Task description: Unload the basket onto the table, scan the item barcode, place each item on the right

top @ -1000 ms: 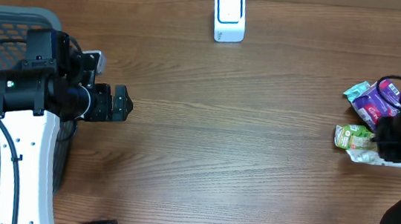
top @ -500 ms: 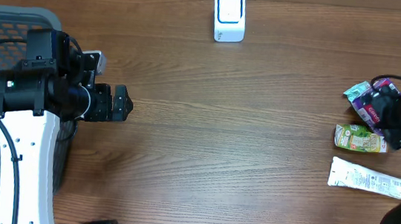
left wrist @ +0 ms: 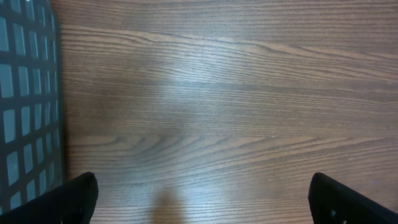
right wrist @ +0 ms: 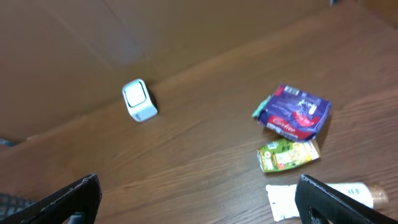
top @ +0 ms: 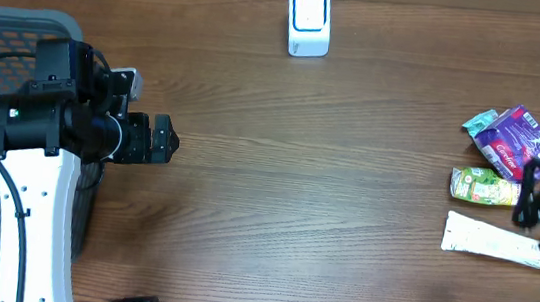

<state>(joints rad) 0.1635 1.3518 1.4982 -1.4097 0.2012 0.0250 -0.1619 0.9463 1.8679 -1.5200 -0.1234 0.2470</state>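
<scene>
Items: white tube [top: 495,241], green pouch [top: 485,187] and purple packet [top: 514,140] lie loose at the right edge of the table [top: 345,199], well apart from scanner [top: 309,21] | right gripper [top: 538,204] above them, jaws apart, empty | left gripper [top: 166,140] jaws apart, idle | best: grip one item clear of its barcode, then face the code to the scanner.

Scanner [top: 309,22] at far edge; basket [top: 2,17] left; right side: packet [top: 512,142] behind pouch [top: 483,185], pouch behind tube [top: 487,239].
</scene>
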